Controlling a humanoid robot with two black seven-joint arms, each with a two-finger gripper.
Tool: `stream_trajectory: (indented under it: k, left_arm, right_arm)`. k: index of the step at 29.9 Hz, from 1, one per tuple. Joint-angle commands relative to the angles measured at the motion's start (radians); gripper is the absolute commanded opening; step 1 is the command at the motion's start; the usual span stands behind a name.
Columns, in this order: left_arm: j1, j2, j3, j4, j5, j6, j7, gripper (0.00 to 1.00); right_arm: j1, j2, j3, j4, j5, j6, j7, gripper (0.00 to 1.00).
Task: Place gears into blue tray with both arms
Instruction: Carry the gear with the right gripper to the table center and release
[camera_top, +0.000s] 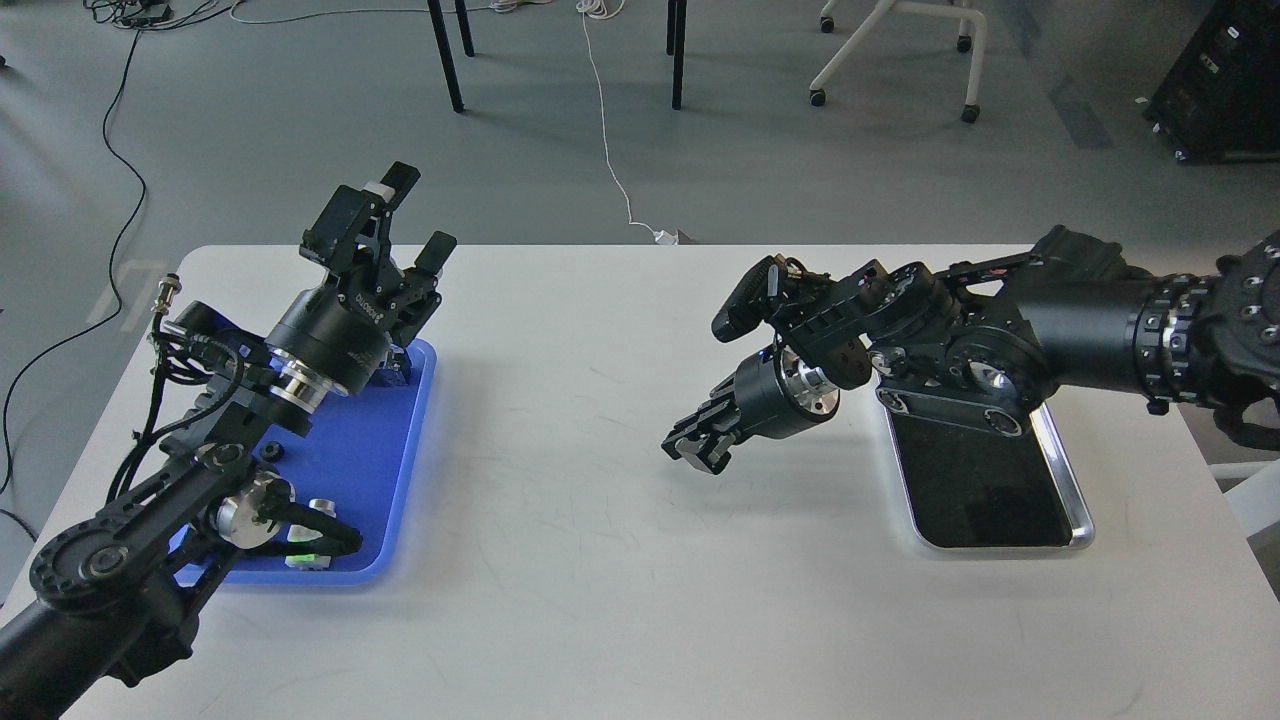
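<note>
Head view: left gripper (420, 215) is raised over the far end of the blue tray (385, 450), fingers spread apart, nothing held. One gear (271, 451) is seen lying in the tray beside the left arm; others are hidden. Right gripper (697, 448) is hung low over the bare white table (560, 560), left of the metal tray (1060, 500); fingers nearly closed, nothing held.
</note>
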Motion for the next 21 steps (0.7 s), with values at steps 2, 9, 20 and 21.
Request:
stream_trajectory:
  k: [2,9,20,21]
  left_arm:
    - [0.0,0.004,-0.004,0.0,0.0,0.0,0.0,0.98]
    - [0.001,0.004,-0.013,0.0,0.0,0.0,0.002,0.98]
    - [0.008,0.006,-0.013,-0.001,0.0,0.0,0.002,0.98]
    - [0.009,0.006,-0.013,-0.001,0.0,0.0,0.002,0.98]
  right_arm:
    - [-0.034,0.068,-0.049,-0.024,0.053,-0.069,0.0,0.21]
    - [-0.088,0.088,-0.049,-0.032,0.065,-0.098,0.0,0.21]
    - [-0.091,0.088,-0.049,-0.033,0.071,-0.104,0.0,0.47]
    - [-0.091,0.088,-0.049,-0.035,0.079,-0.107,0.0,0.56]
